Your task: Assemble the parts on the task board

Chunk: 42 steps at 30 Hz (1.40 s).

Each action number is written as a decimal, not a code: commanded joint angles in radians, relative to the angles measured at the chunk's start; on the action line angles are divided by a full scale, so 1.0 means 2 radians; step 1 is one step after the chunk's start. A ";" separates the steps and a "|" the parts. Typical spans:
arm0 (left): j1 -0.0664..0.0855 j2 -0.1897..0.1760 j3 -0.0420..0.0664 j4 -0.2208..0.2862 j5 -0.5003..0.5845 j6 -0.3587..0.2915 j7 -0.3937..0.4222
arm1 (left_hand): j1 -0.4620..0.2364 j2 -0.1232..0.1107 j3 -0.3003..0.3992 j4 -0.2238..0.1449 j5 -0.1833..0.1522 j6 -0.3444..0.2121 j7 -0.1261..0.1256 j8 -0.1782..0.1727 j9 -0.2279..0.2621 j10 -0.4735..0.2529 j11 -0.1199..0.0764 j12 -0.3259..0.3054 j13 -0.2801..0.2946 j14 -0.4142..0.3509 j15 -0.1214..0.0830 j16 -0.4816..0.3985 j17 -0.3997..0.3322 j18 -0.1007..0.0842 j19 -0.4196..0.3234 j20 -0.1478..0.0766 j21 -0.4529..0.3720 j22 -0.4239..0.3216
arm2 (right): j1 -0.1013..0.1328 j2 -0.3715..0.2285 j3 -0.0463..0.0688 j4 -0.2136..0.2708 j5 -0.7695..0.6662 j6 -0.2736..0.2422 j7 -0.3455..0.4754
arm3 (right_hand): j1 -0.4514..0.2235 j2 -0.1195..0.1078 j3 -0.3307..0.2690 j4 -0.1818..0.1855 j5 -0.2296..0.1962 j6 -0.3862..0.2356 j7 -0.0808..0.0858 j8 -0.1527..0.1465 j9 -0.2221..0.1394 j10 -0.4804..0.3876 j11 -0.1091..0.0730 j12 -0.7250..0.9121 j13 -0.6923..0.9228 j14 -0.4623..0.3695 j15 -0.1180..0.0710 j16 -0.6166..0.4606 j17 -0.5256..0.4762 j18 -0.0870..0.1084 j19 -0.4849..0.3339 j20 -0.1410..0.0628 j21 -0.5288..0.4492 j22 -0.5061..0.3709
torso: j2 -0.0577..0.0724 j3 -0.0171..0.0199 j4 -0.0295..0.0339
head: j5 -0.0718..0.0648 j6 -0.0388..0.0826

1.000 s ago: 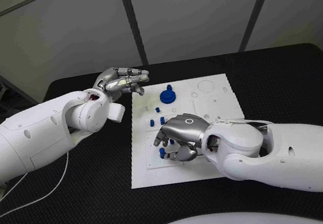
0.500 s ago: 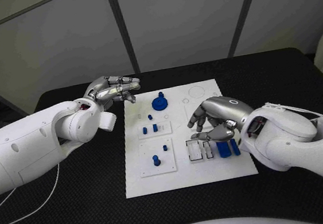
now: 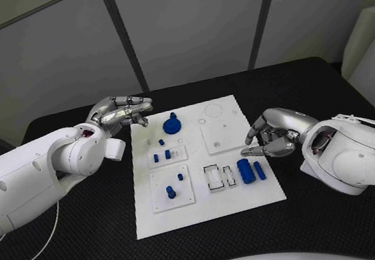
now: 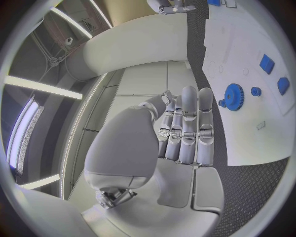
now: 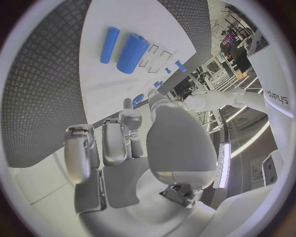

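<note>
With my right hand (image 3: 274, 137) curled and holding nothing, I judge the thick blue cylinder (image 3: 245, 170) rigid, light, slippery: grip its sides.

Flat white task board (image 3: 209, 200): matt, smooth, plastic-looking. Small blue parts (image 3: 246, 170): smooth plastic, slight sheen. Black table (image 3: 91, 254): matt top with a fine woven, cloth-like texture; silver many-fingered hands (image 3: 272, 137) look like satin metal, white arms (image 3: 22, 185) glossy plastic.

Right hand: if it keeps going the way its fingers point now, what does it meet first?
Probably the thick blue cylinder lying on the task board. The right hand sits at the board's right edge, fingers curled toward it; height above the board is unclear.
</note>
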 commanded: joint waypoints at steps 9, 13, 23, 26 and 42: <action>0.000 -0.004 0.000 0.002 0.002 0.007 0.002 | -0.006 0.001 -0.002 0.001 -0.003 -0.001 0.003 -0.003 0.000 -0.002 0.002 -0.003 0.001 -0.003 0.000 -0.003 -0.001 0.001 -0.003 -0.001 -0.001 0.000 | -0.028 0.012 -0.001 0.008 -0.060 0.034 -0.075 | -0.018 0.005 -0.039 0.001 0.007 -0.002 -0.002 -0.002 0.033 0.006 0.000 0.049 0.053 0.017 0.002 0.012 0.019 -0.007 0.054 0.001 0.002 0.132 | -0.002 -0.0016 0.0004 | 0.000 -0.003; 0.000 -0.005 0.000 0.002 0.002 0.007 0.001 | -0.006 0.001 -0.002 0.001 -0.003 -0.001 0.003 -0.003 0.000 -0.002 0.002 -0.003 0.001 -0.003 0.000 -0.003 -0.001 0.001 -0.003 -0.001 -0.001 0.000 | -0.031 0.014 -0.001 0.009 -0.072 0.038 -0.082 | -0.021 0.006 -0.045 0.001 0.008 0.004 -0.004 0.002 0.046 0.008 -0.002 0.058 0.063 0.018 0.000 0.016 0.026 -0.007 0.054 0.000 0.002 0.132 | -0.002 -0.0017 -0.0011 | 0.001 -0.003; -0.001 -0.005 0.000 0.002 0.002 0.008 0.001 | -0.006 0.001 -0.002 0.001 -0.003 -0.001 0.003 -0.003 0.000 -0.002 0.002 -0.003 0.001 -0.003 0.000 -0.003 -0.001 0.001 -0.003 -0.001 -0.001 0.000 | -0.035 0.025 -0.001 0.006 -0.086 0.044 -0.090 | -0.022 0.007 -0.048 0.001 0.008 0.007 -0.005 0.004 0.055 0.008 -0.003 0.061 0.067 0.018 0.000 0.017 0.028 -0.007 0.054 -0.001 0.002 0.132 | -0.001 -0.0014 -0.0006 | 0.001 -0.003; -0.001 -0.005 0.000 0.002 0.002 0.008 0.000 | -0.006 0.001 -0.002 0.001 -0.003 -0.001 0.003 -0.003 0.000 -0.002 0.002 -0.003 0.001 -0.003 0.000 -0.003 -0.001 0.001 -0.003 -0.001 -0.001 0.000 | -0.038 0.032 -0.001 0.000 -0.088 0.047 -0.092 | -0.020 0.008 -0.048 0.001 0.009 0.007 -0.006 0.005 0.060 0.008 -0.004 0.061 0.068 0.018 -0.001 0.016 0.027 -0.007 0.054 -0.001 0.002 0.132 | -0.001 -0.0016 -0.0006 | 0.001 -0.003; -0.001 -0.008 0.000 0.004 0.002 0.010 -0.003 | -0.008 0.001 -0.003 0.002 -0.003 -0.001 0.003 -0.003 0.001 -0.003 0.003 -0.003 0.001 -0.003 0.001 -0.004 -0.001 0.001 -0.003 0.000 -0.002 -0.002 | -0.055 0.065 -0.001 -0.026 -0.092 0.056 -0.117 | -0.011 0.017 -0.043 0.001 0.012 0.006 -0.007 0.005 0.075 0.007 -0.004 0.060 0.071 0.016 -0.001 0.013 0.022 -0.007 0.054 -0.002 0.002 0.132 | -0.001 -0.0020 -0.0007 | 0.002 -0.005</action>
